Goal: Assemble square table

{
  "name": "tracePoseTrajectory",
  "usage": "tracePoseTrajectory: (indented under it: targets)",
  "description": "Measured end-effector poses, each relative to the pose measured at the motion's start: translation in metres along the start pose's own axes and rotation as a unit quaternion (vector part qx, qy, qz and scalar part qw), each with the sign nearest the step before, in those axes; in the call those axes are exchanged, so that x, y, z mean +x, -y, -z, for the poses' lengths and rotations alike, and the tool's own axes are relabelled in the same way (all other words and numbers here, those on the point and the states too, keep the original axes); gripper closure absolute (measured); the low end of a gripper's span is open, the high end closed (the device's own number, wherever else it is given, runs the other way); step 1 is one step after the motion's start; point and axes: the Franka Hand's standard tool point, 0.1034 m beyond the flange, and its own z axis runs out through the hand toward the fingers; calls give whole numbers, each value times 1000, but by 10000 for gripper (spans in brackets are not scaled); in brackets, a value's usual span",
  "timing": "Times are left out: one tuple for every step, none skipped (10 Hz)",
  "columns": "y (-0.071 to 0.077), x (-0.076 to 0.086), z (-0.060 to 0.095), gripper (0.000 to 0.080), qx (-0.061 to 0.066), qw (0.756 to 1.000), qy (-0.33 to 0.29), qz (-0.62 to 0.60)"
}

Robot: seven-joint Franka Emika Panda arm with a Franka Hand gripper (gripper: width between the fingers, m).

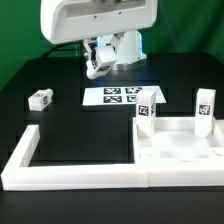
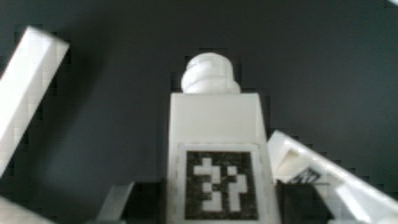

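Near the far edge of the tabletop we see the gripper, jaws pinching the held leg (tag toward the wrist camera, rounded tip pointing away). The marker board lies flat just in front of it. The slab sits at the exterior view's lower right, against the wall. Two legs stand upright at its far corners: the left leg and the right leg. We cannot tell how deep they sit. The loose leg lies on its side at the exterior view's left, well apart from the slab.
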Motion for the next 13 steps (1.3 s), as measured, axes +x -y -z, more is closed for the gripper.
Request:
tracePoseTrajectory:
  targets:
    - [-1,0,0,510,-6,1000,-15,-2]
    - [9,17,8,510,-7,999,-36,-29]
    - [24,49,24,510,-3,997,-68,-47]
    - [33,77,38,510,1,992,-108,-66]
    - [42,102,45,510,7,984,-149,-96]
    - [53,120,44,510,7,977,-183,-108]
    - [60,124,37,510,1,975,-197,-103]
    - [52,123,38,509,-17,968,-228,-101]
    - [48,121,37,509,-29,964,-243,-105]
    - [46,120,35,509,-37,961,-252,-105]
    - [46,120,34,509,-36,962,-249,-105]
    - [48,118,26,509,-33,960,-255,-108]
    - [61,128,21,509,-16,959,-257,-119]
